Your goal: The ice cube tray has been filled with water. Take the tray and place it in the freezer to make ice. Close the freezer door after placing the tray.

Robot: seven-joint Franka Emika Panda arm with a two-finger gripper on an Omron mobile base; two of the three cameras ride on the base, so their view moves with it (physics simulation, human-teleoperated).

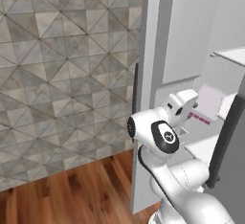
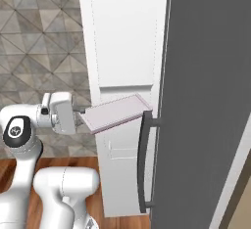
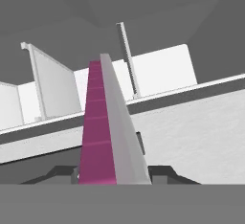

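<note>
Dark finger tips of my gripper (image 3: pixel 112 176) are closed on the near end of the thin, flat, pale lavender ice cube tray (image 2: pixel 116 112) with its pinkish edge. I hold it level, extended into the open light-grey freezer (image 1: pixel 201 36), above a white inner shelf (image 3: pixel 191 122), left of the dark vertical handle (image 2: pixel 142 162).

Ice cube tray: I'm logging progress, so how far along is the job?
Done: the gripper has the ice cube tray, jaws shut on its end. In hand: carrying it toward the freezer's white shelves. Left: setting it down, then closing the freezer door.
</note>
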